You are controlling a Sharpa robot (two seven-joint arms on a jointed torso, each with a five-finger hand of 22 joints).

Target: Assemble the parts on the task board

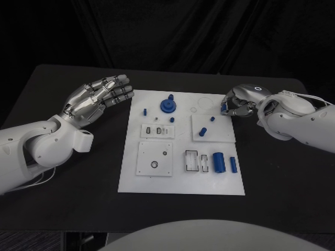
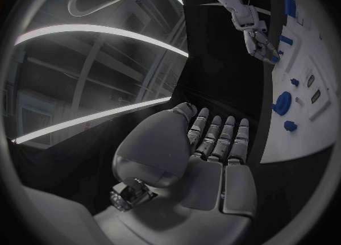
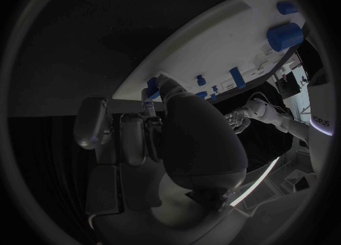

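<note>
I am looking at a black table (image 1: 69,209) with the white task board (image 1: 182,178) lying between my two hands. My left hand (image 1: 98,98) is hovering beside the board, fingers straight and spread, holding nothing. My right hand (image 1: 239,103) is curling over the board's far corner, pinching a small blue part (image 1: 225,108) at its fingertips.
</note>
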